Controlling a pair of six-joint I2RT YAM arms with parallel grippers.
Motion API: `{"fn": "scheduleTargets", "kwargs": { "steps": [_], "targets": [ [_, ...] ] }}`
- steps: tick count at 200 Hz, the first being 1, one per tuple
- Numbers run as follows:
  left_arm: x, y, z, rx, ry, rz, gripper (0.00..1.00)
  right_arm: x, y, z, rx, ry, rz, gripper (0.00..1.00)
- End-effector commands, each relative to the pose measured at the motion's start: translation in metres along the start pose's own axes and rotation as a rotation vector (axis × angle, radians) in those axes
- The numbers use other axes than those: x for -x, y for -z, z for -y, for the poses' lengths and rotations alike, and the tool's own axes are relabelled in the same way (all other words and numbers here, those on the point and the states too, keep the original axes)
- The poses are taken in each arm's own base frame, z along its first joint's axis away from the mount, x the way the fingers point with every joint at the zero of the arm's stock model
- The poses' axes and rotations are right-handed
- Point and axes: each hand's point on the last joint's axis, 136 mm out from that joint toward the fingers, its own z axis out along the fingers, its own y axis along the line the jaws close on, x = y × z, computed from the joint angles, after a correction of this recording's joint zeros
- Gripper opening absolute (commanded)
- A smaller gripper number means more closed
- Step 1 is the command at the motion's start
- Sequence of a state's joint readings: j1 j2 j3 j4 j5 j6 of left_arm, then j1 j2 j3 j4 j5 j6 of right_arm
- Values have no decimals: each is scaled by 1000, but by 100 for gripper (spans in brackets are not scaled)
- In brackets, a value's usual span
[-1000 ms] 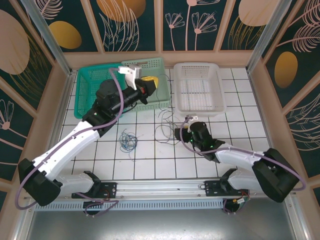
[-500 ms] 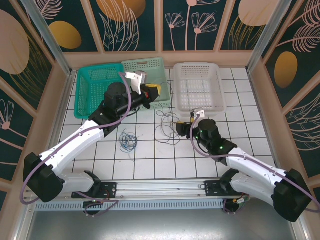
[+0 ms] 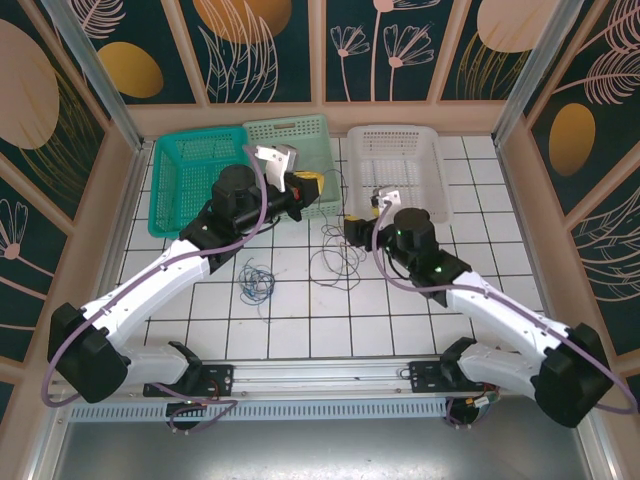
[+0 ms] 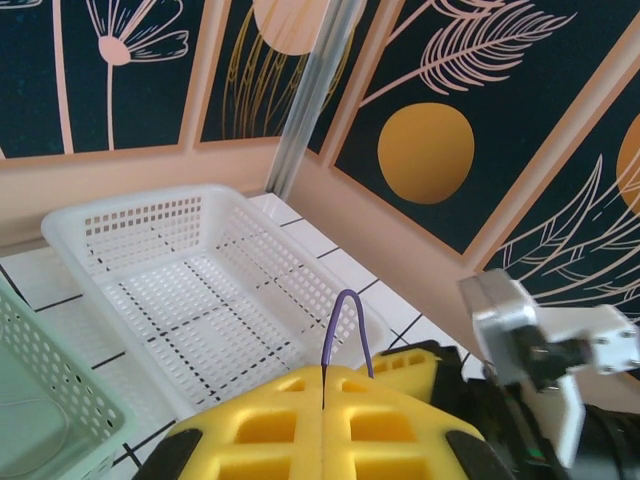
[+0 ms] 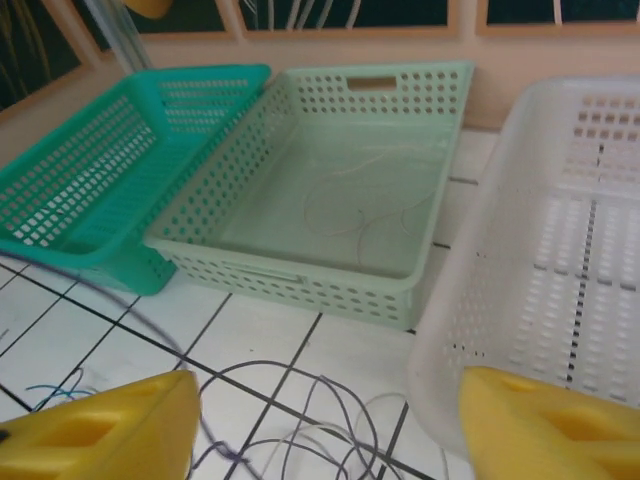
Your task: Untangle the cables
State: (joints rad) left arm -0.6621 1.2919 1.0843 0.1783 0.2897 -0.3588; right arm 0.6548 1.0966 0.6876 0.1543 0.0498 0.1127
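Observation:
My left gripper (image 3: 307,184) hangs beside the pale green basket, its yellow fingers (image 4: 400,425) shut on a thin purple cable (image 4: 349,325) that loops up from between them. A strand runs down from it to a loose tangle of dark and pale grey cables (image 3: 335,255) on the tiles. A smaller blue tangle (image 3: 257,282) lies to the left. My right gripper (image 3: 356,228) hovers open just past the dark tangle, at the white basket's near corner. The cable loops (image 5: 320,420) lie on the floor below its spread yellow fingers (image 5: 100,430), with nothing gripped.
Three baskets line the back: teal (image 3: 190,180), pale green (image 3: 290,140) with a thin wire (image 5: 370,210) lying in it, and white (image 3: 400,175). The white basket's wall (image 5: 560,260) is close by my right finger. Wooden walls enclose the tiled floor.
My right gripper has risen and moved away from the near tiles toward the baskets, over the dark tangle. My left gripper shifted slightly right, still shut on its cable.

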Motion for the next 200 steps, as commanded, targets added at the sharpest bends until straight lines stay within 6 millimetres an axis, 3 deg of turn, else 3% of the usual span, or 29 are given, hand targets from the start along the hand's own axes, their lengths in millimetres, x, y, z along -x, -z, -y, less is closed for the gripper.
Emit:
{"fn": "scheduleTargets", "kwargs": {
  "steps": [1,30,65,128,177,200],
  "targets": [
    [14,9,6,-5,-50,34,0,-27,-11,14,7,-6,-89,61],
    [15,14,9,-7,-66,29,0,-55,-11,13,53,92,-137,58],
    [18,16,13,-22,-65,32,0,-70,-6,5,121,211,-146,57],
    [16,17,15,-27,-50,17,0,-67,-8,-19,198,370,-62,59],
    [16,15,18,-49,-43,14,0,-64,-19,-21,178,407,-40,60],
    [18,15,20,-57,-39,18,0,-65,-30,-22,178,428,-47,55]
  ]
}}
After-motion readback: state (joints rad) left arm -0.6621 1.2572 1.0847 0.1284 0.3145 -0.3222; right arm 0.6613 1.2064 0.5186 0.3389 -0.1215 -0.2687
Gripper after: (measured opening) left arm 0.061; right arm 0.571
